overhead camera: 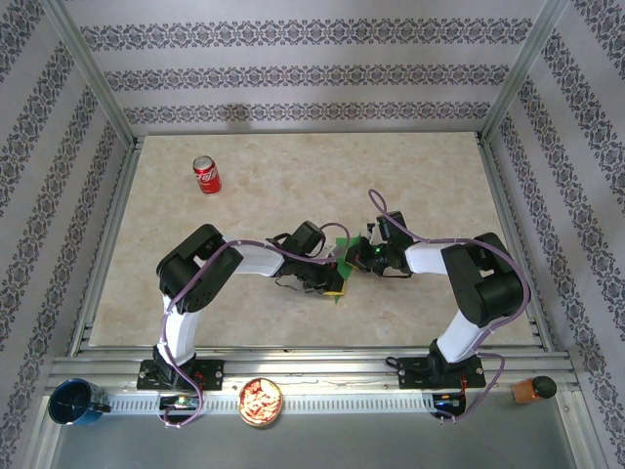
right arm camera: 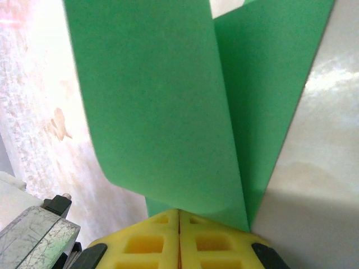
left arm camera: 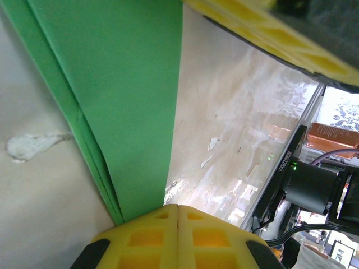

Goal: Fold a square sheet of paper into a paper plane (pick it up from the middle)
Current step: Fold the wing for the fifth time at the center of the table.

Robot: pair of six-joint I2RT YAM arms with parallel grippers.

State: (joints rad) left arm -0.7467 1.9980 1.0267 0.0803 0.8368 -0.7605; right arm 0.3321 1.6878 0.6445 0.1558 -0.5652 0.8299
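Creasing, I judge: left gripper [left arm camera: 178,208], fingers together, meets the paper [right arm camera: 146,84] right of the can [overhead camera: 206,175] — right gripper [right arm camera: 179,213] clamps its raised flap. Next: align, press flat.

Paper [overhead camera: 341,244] seemingly on table [overhead camera: 293,176]; can [overhead camera: 206,175] behind, left.
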